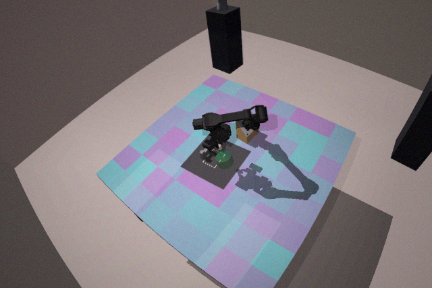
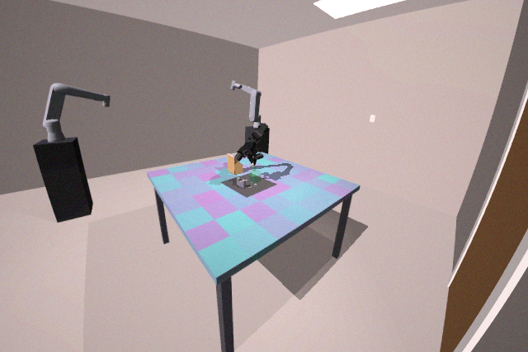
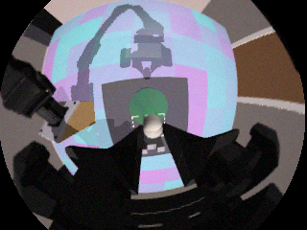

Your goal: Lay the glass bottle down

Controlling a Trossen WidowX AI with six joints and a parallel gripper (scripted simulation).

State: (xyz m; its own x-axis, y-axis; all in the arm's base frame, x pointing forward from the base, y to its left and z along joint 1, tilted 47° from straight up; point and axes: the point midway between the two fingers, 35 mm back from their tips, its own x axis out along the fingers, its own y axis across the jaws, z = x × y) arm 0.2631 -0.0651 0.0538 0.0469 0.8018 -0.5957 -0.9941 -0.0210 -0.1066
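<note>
The gripper (image 1: 219, 145) (image 2: 253, 163) (image 3: 153, 131) pinches the green bottle (image 1: 223, 159) (image 2: 255, 176) (image 3: 149, 103) — by its top (the pale bit) — over the dark mat (image 1: 223, 180) (image 2: 247, 191) (image 3: 179, 96).

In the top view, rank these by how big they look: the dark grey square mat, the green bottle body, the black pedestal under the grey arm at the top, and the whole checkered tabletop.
1. Checkered tabletop
2. Black pedestal and dark grey mat, too close to rank
3. Green bottle body
</note>
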